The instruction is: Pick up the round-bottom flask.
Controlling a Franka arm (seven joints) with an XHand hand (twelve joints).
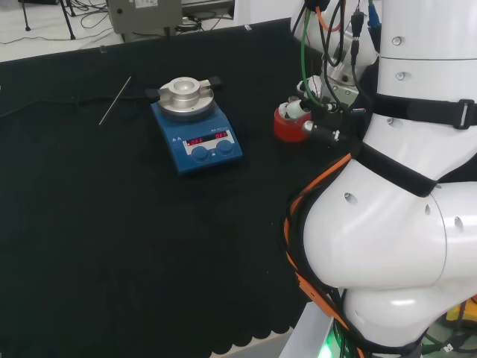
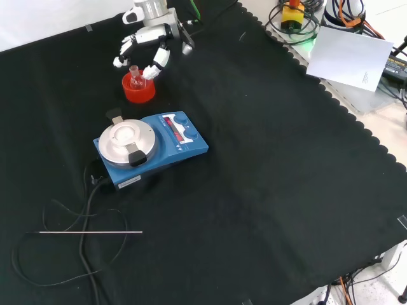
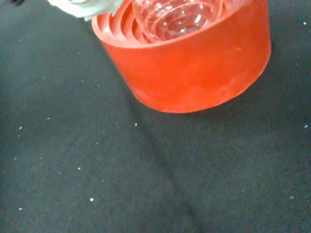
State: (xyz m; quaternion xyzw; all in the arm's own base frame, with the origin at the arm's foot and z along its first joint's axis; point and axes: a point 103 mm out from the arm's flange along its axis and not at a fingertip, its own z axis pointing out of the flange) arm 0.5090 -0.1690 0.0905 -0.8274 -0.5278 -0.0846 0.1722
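Note:
A clear round-bottom flask (image 2: 134,77) sits upright in a red ribbed ring stand (image 2: 138,91) at the far side of the cloth in the front view. The hand (image 2: 147,39) hovers just above and behind it. Its fingers (image 2: 121,58) and thumb (image 2: 158,61) reach down on either side of the flask's neck, spread and apart from the glass. In the head view the hand (image 1: 301,109) hangs over the stand (image 1: 288,128), next to the arm's white links. The wrist view has the stand (image 3: 194,73) close up, with the flask's glass bulb (image 3: 174,17) nested in its ribs.
A blue hotplate stirrer (image 2: 166,149) with a silver round top stands in front of the stand in the front view; it (image 1: 200,134) is left of the stand in the head view. A thin metal rod (image 2: 89,232) and a black cable (image 2: 89,197) lie nearer. A white sheet (image 2: 348,54) lies off the cloth.

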